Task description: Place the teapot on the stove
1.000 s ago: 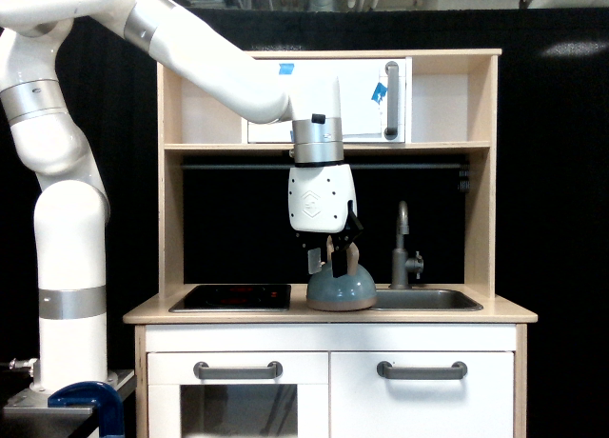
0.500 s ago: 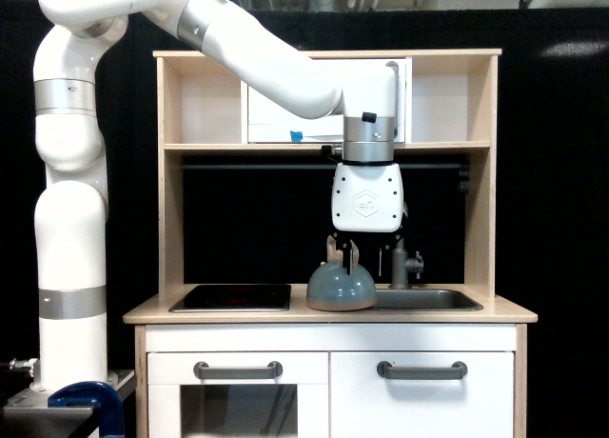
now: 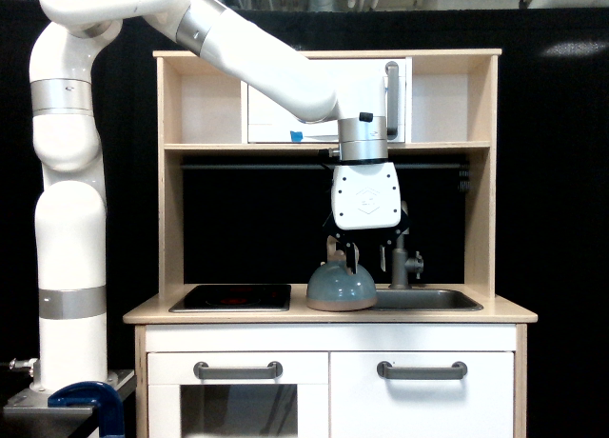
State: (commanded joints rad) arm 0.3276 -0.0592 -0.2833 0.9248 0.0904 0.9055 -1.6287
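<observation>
The pale blue-grey teapot point(image 3: 341, 288) stands on the wooden counter between the black stove point(image 3: 233, 296) and the sink, its tan handle pointing up. My gripper point(image 3: 363, 255) hangs straight down just above the teapot and a little to the exterior view's right of its centre. The jaws look spread open, and the handle stands by the left finger point(image 3: 351, 257) rather than clasped. The teapot rests on the counter, off the stove.
A grey sink basin point(image 3: 423, 299) with an upright faucet point(image 3: 403, 252) lies right beside the teapot on the exterior view's right. A shelf point(image 3: 324, 148) with a white cabinet spans just above my wrist. Wooden side walls enclose the counter.
My gripper moved from over the teapot's left side toward the exterior view's right, then its jaws spread wider. The teapot has stayed in place on the counter.
</observation>
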